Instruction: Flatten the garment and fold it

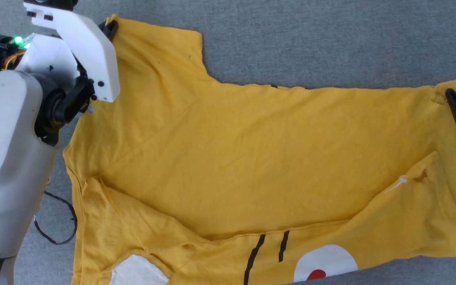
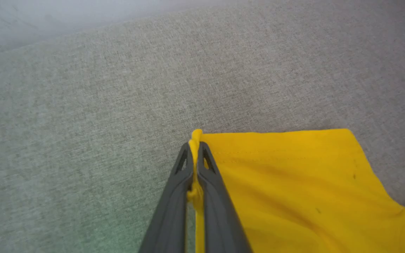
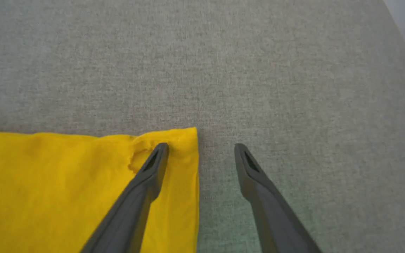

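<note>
Yellow garment (image 1: 267, 158), 1 only, spread on grey fabric surface (image 1: 331, 39), near edge folded over. Left gripper (image 2: 196, 147) clamped tight on far sleeve corner; right gripper (image 3: 201, 149) wide apart astride opposite far corner's edge, holding nothing; 2 in all. Open grey surface beyond far edge.

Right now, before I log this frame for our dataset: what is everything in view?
garment: one, bright yellow with white patches and two black stripes, spread over the grey surface.
grey surface: one, grey woven fabric, under the garment.
cable: one, black, on the surface beside the garment's near left edge.
left forearm: one, pale, at the head view's left.
left gripper: one, dark grey, shut on the garment's far left sleeve corner.
right gripper: one, dark grey, open, one finger over the garment's far right corner, the other over bare surface.
</note>
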